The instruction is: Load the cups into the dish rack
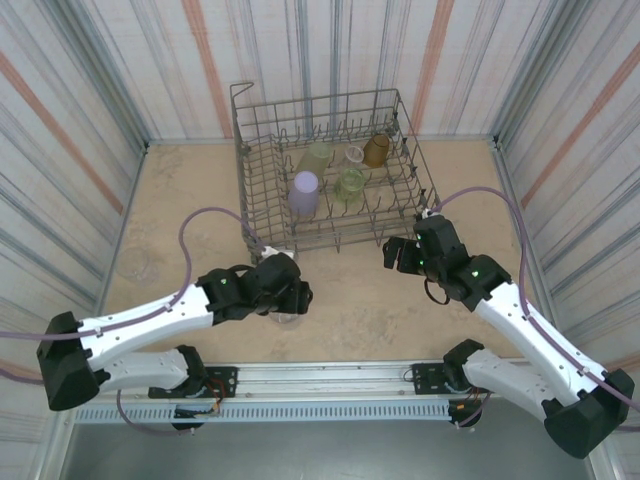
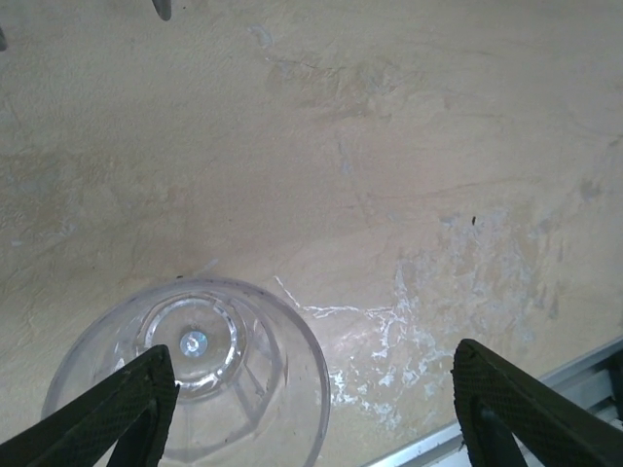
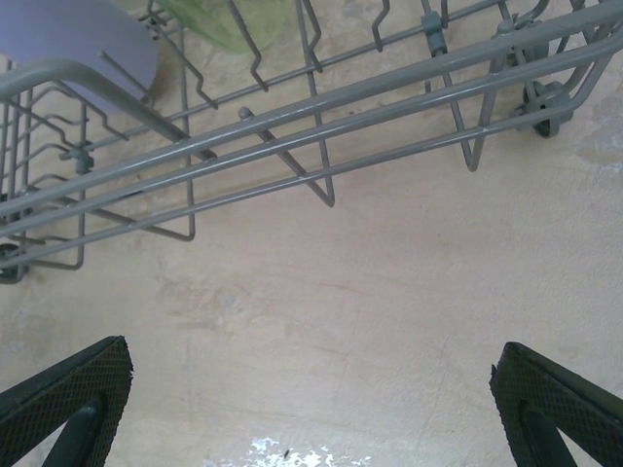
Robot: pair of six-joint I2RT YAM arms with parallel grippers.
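The grey wire dish rack (image 1: 262, 215) stands at the back middle. Inside it are a lavender cup (image 1: 305, 190), two yellow-green cups (image 1: 318, 155) (image 1: 350, 183) and an amber cup (image 1: 376, 150). In front of the rack a clear cup (image 1: 288, 319) stands on the table under my left gripper (image 1: 288, 300). In the left wrist view, that clear cup (image 2: 209, 355) has its mouth facing the camera. My left gripper (image 2: 313, 365) is open, with one finger (image 2: 127, 409) over the cup's inside and the other well outside its rim. My right gripper (image 1: 400, 255) (image 3: 311, 360) hangs open and empty by the rack's (image 3: 292, 126) front right corner.
Another clear cup (image 1: 133, 263) stands alone at the table's left side. Striped walls close in the table on three sides, and a metal rail (image 1: 330, 378) runs along the near edge. The lavender cup (image 3: 78, 39) sits just behind the rack's front wires.
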